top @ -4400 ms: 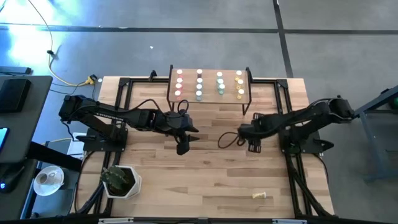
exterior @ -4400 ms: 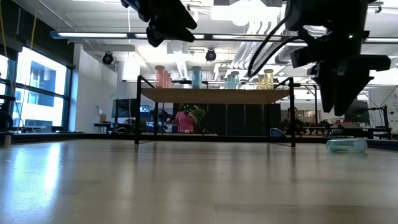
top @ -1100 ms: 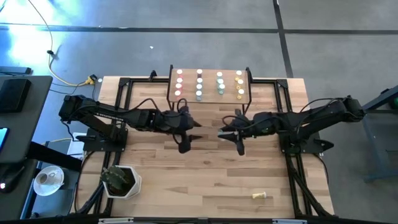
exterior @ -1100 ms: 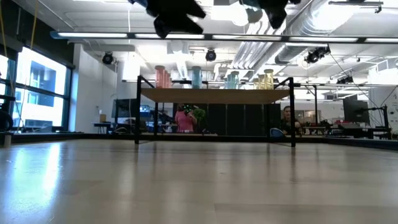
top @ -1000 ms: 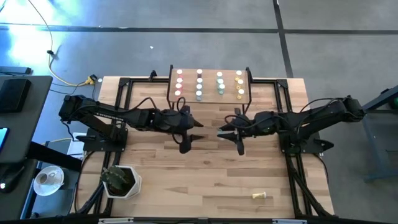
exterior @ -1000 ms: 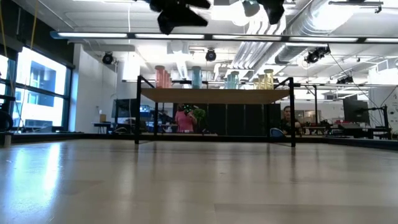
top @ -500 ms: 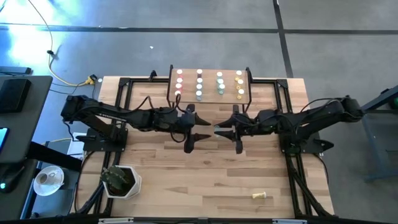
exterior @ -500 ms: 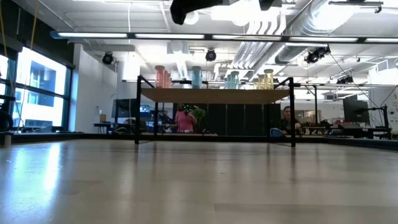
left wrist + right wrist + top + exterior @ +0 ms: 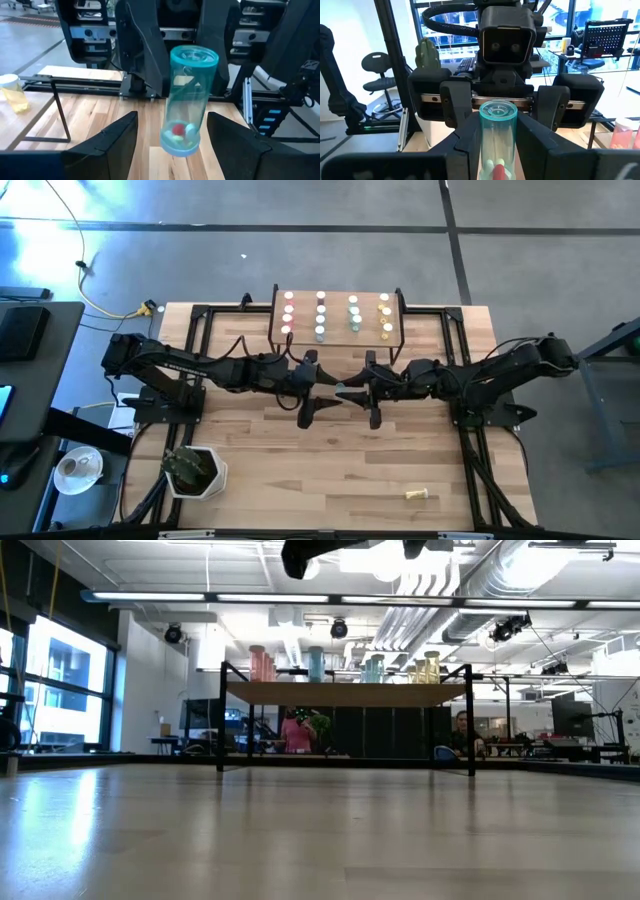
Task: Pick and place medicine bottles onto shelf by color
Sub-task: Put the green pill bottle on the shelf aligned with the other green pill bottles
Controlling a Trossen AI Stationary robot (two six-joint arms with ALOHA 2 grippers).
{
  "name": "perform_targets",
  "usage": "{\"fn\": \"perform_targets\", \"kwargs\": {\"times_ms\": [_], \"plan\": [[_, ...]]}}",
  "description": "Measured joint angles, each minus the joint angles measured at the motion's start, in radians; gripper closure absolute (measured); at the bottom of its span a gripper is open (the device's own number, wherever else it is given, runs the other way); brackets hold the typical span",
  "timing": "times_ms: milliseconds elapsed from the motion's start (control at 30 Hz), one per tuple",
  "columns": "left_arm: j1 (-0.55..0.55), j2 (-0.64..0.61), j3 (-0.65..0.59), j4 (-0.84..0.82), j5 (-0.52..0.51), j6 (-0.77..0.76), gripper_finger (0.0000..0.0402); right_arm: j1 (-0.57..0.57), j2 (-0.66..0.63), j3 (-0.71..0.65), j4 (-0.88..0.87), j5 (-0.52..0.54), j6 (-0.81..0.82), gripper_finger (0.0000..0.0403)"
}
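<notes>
- High view: my two arms meet mid-desk (image 9: 250, 460), just in front of the shelf (image 9: 336, 332); its sixteen bottles (image 9: 320, 316) stand in four colour columns. One yellowish bottle (image 9: 420, 495) lies near the front right edge.
- Low view: both end effectors hang near the top edge, well above the desk.
- Left wrist view: my left end effector (image 9: 172, 145) is open, straddling a teal bottle (image 9: 187, 100).
- Right wrist view: my right end effector (image 9: 497, 145) is clamped on that bottle's far end.
- Judged step: a handover. Next, left closes, then right releases.
</notes>
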Motion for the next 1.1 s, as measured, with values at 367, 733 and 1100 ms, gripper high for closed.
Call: {"fn": "perform_targets", "kwargs": {"times_ms": [367,733,1100], "plan": [[0.000,0.000,0.000,0.025,0.000,0.000,0.0174,0.000,0.000,0.000,0.005,-0.001,0.000,0.0311],[0.000,-0.001,0.000,0.025,-0.006,0.023,0.0203,0.000,0.000,0.000,0.005,-0.001,0.000,0.0311],[0.000,-0.002,0.000,0.025,-0.007,0.044,0.0268,0.000,0.000,0.000,0.004,-0.001,0.002,0.0311]]}}
